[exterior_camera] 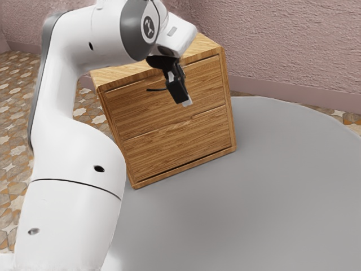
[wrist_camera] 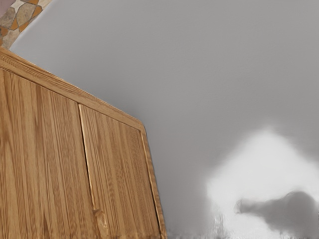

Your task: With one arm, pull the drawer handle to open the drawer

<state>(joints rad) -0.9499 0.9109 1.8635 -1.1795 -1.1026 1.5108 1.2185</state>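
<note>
A wooden cabinet [exterior_camera: 169,127] with two drawers stands on the round grey table [exterior_camera: 271,192]. The upper drawer [exterior_camera: 135,107] sits flush with the cabinet's face and carries a thin dark handle [exterior_camera: 155,88]. My black gripper [exterior_camera: 184,99] hangs in front of that drawer, at the end of the handle nearer the exterior view's right. Its fingers point down and look open, and I cannot tell whether they touch the handle. The lower drawer [exterior_camera: 180,141] is also flush. In the wrist view the cabinet's wooden front [wrist_camera: 50,164] shows close to the hand, beside the bare table [wrist_camera: 199,74].
A pink textured wall [exterior_camera: 282,39] runs behind the cabinet, and patterned tile floor [exterior_camera: 11,79] lies beyond the table. My white arm [exterior_camera: 73,169] fills the exterior view's left. Open tabletop stretches from the cabinet toward the exterior view's right.
</note>
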